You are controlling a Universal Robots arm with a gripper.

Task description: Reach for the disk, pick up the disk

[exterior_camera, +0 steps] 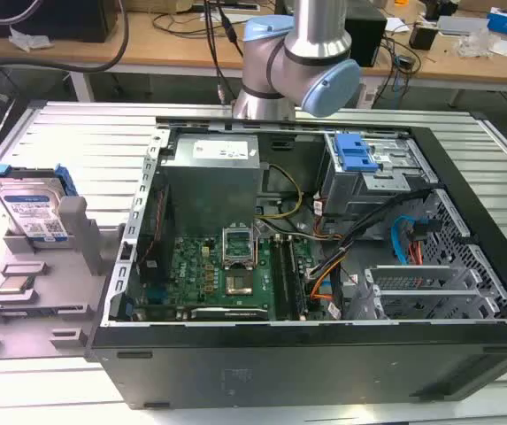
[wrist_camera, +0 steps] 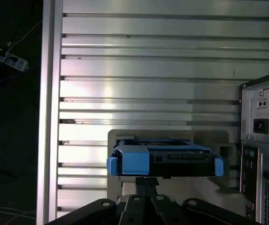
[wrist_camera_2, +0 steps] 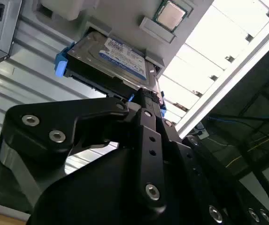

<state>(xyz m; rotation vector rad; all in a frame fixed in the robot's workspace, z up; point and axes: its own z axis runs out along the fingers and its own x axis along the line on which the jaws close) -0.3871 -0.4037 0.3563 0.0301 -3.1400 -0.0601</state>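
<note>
**Disk propped in its holder, dead ahead of a narrow tool**

Your tool (wrist_camera_2: 146,96) has its fingers drawn close together with nothing between them. The disk (wrist_camera_2: 120,56) lies straight ahead of the tips and, by the exterior view, stands free and untouched. It leans in a grey holder (exterior_camera: 80,235) on the ribbed worktop (wrist_camera: 148,61), label face turned sideways.

Treat the disk as a stiff metal slab, probably heavy for its size. Its flat faces look smooth, so expect them to be slippery. It is also likely to suffer from a knock (a hard drive does not forgive a drop).

The blue bracket (wrist_camera: 129,159) around its edges is plastic and probably flexes, so it makes a poor grip. The better hold, to my eye, is across the two flat faces at the raised end nearest the tool. There the metal is exposed and the holder does not cover it.

- The holder cradles the far, lower end, and one of its upright parts stands just beside the disk, so a sideways pull could catch there.
- A small square chip (wrist_camera_2: 171,13) sits in its own seat just beyond the disk from the tool, near enough to matter if you overreach.
- The open computer case (exterior_camera: 324,354) stands off to one side of the tool, well apart from the disk and out of the way.
</note>
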